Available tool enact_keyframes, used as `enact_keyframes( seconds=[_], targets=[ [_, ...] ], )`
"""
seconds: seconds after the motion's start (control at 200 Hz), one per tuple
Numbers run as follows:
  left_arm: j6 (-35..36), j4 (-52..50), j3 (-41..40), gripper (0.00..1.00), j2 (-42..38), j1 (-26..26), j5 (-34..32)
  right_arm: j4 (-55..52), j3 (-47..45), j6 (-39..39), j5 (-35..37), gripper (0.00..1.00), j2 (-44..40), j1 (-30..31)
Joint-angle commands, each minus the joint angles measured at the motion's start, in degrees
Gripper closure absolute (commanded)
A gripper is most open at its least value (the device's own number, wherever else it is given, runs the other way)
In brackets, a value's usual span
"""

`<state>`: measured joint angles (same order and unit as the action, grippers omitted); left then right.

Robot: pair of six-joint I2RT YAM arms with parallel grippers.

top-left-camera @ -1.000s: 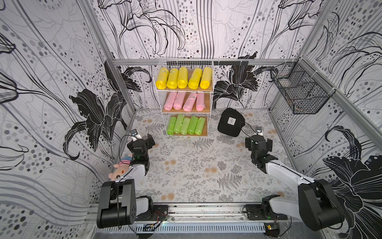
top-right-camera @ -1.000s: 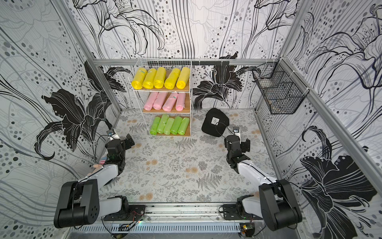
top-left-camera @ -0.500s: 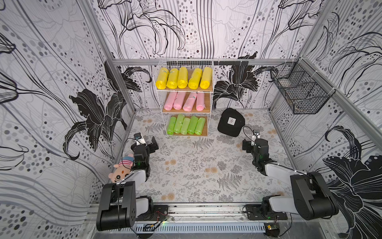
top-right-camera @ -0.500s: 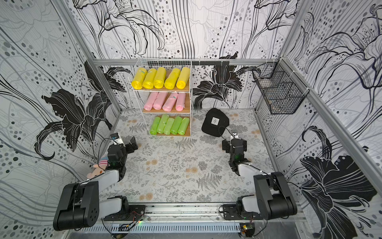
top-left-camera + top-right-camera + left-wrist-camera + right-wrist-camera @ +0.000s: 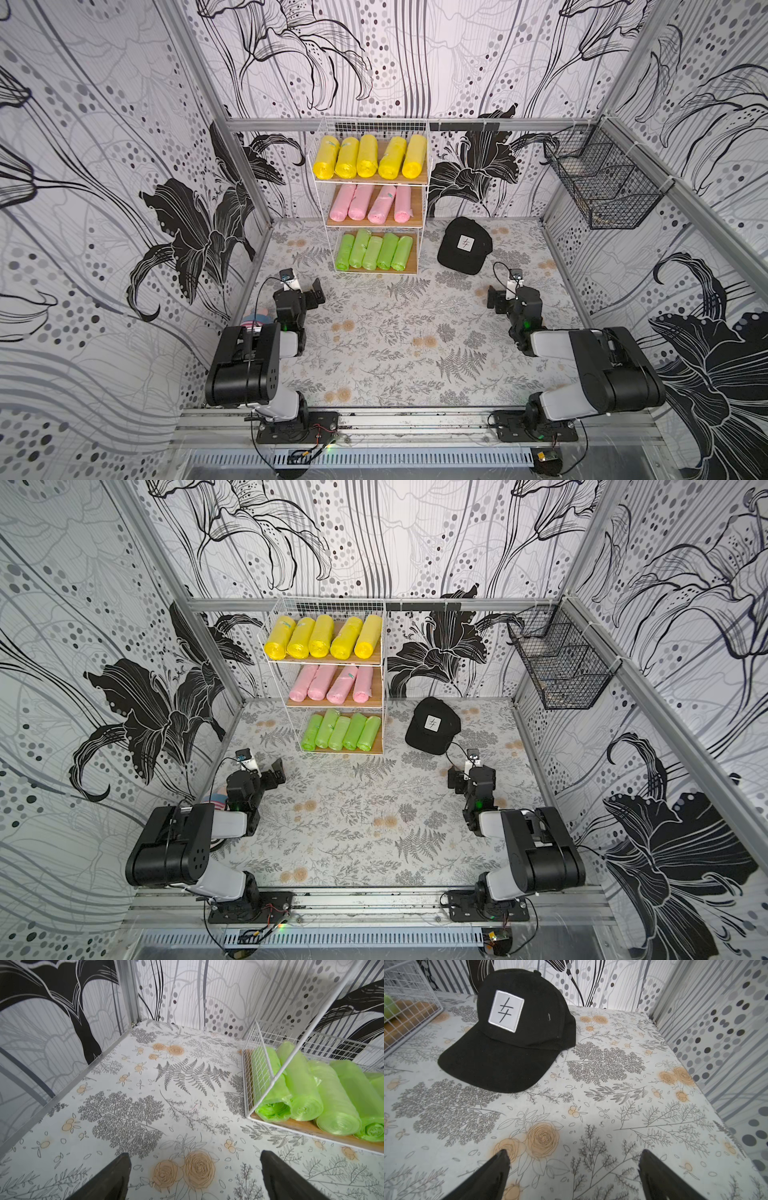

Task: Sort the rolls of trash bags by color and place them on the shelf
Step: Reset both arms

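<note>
Now: shelf (image 5: 374,124) stands at the back wall. Count on it: five yellow rolls (image 5: 370,158) on the top board, four pink rolls (image 5: 370,203) on the middle, five green rolls (image 5: 376,252) on the bottom. Left wrist view cuts off the green row at its edge. Pink-and-blue object (image 5: 255,319) is mostly hidden behind the left arm; a plush toy. Left gripper (image 5: 194,1155) and right gripper (image 5: 573,1152): jaws wide apart, empty, over the table (image 5: 374,353). One black cap (image 5: 464,245) sits beside the shelf.
</note>
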<state>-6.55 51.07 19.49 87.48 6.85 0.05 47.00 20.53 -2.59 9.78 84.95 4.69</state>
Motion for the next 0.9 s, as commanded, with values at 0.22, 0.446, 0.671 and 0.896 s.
enact_keyframes(
  seconds=[0.22,0.446,0.671,0.896],
  targets=[
    [0.58,1.62,0.61,0.01,-0.03,0.32,0.21,-0.35,1.08,1.62,-2.71,0.0,0.44,-0.83],
    [0.72,1.58,0.69,0.01,-0.01,0.27,0.12,-0.26,1.05,1.54,-2.49,0.0,0.4,-0.84],
    [2.04,-0.13,1.61,0.01,0.08,0.18,3.26,-0.27,1.01,1.54,-2.49,0.0,0.4,-0.82],
    [1.99,0.0,1.59,0.01,0.17,0.18,3.37,-0.33,1.02,1.54,-2.49,0.0,0.41,-0.91]
  ],
)
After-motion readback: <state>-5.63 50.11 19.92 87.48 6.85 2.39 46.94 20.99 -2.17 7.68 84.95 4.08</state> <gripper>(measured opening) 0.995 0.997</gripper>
